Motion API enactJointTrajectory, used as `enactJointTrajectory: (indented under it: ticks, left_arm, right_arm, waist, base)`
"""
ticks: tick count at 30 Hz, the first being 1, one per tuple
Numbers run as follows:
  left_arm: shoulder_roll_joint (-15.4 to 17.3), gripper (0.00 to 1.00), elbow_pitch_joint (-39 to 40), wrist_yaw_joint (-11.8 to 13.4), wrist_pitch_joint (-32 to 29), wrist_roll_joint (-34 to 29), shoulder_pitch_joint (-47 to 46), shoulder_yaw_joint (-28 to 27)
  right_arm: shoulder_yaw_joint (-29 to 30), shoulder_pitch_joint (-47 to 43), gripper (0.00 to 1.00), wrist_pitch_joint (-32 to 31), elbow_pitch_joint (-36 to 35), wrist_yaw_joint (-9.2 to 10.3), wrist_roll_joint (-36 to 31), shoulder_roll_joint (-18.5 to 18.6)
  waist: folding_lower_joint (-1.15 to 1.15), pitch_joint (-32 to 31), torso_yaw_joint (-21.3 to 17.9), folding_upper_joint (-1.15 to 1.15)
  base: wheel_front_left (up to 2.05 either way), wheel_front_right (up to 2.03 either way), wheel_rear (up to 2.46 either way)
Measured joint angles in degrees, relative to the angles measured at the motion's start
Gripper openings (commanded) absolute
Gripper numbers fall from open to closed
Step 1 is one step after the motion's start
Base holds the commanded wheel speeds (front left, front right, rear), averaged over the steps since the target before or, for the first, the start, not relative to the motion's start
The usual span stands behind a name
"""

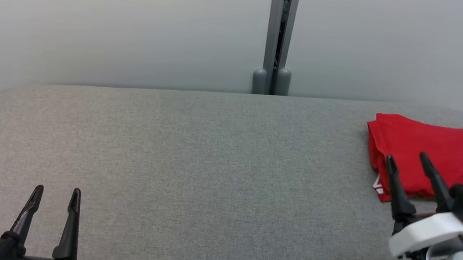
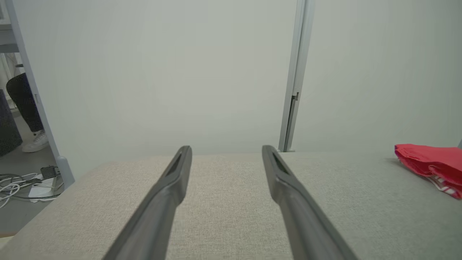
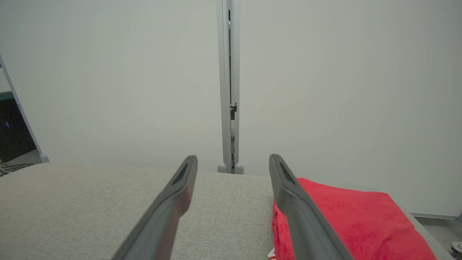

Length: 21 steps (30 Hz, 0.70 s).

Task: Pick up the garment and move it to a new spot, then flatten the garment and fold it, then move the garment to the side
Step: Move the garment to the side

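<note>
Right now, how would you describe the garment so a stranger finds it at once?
Start from the big grey cloth-covered table in front of the pale wall. Go to its far right corner, right of the grey post. There lies the garment, folded into a rough rectangle: bright red with a little white print at its near edge, on plain grey.

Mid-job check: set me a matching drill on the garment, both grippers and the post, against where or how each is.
1 garment
2 left gripper
3 right gripper
4 post

a open, at the garment's near edge
b folded, far right of the table
c upright behind the table
d open, over bare table, near left

Pairs: 1-b, 2-d, 3-a, 4-c
</note>
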<state>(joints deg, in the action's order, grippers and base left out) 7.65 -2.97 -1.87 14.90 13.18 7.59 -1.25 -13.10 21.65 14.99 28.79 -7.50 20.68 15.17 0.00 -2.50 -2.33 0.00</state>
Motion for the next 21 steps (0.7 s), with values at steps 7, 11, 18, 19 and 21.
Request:
enactJointTrajectory:
  ticks: [7,11,18,19,21]
  left_arm:
    - [0.4,1.0,-0.6,0.0,0.0,0.1,1.3,-0.4]
    - [0.5,1.0,-0.9,0.0,0.0,0.1,1.4,-0.1]
    - [0.6,1.0,-1.7,0.4,0.0,0.1,1.8,0.1]
    - [0.6,1.0,-1.9,0.4,0.0,0.1,1.9,0.2]
    - [0.6,1.0,-2.0,0.4,0.0,0.1,2.1,0.2]
  right_arm:
    - [4.3,-10.8,1.0,0.0,-7.8,0.0,-1.8,-3.2]
    - [6.7,-16.0,1.0,0.0,-11.5,0.0,-3.0,-4.9]
    - [9.5,-23.0,1.0,-0.3,-17.1,0.0,-4.3,-7.2]
    - [10.1,-23.6,1.0,-0.3,-17.4,0.0,-4.3,-7.4]
    - [10.6,-24.8,1.0,-0.8,-17.8,0.0,-4.6,-7.6]
  waist:
    - [0.0,-2.9,3.0,0.0]
    - [0.0,-3.8,3.9,0.0]
    - [0.0,-4.2,3.4,0.0]
    - [0.0,-4.2,3.2,0.0]
    - [0.0,-4.3,2.9,0.0]
  base:
    - [0.0,0.0,0.0]
    - [0.0,0.0,0.0]
    - [0.0,0.0,0.0]
    - [0.0,0.0,0.0]
    - [0.0,0.0,0.0]
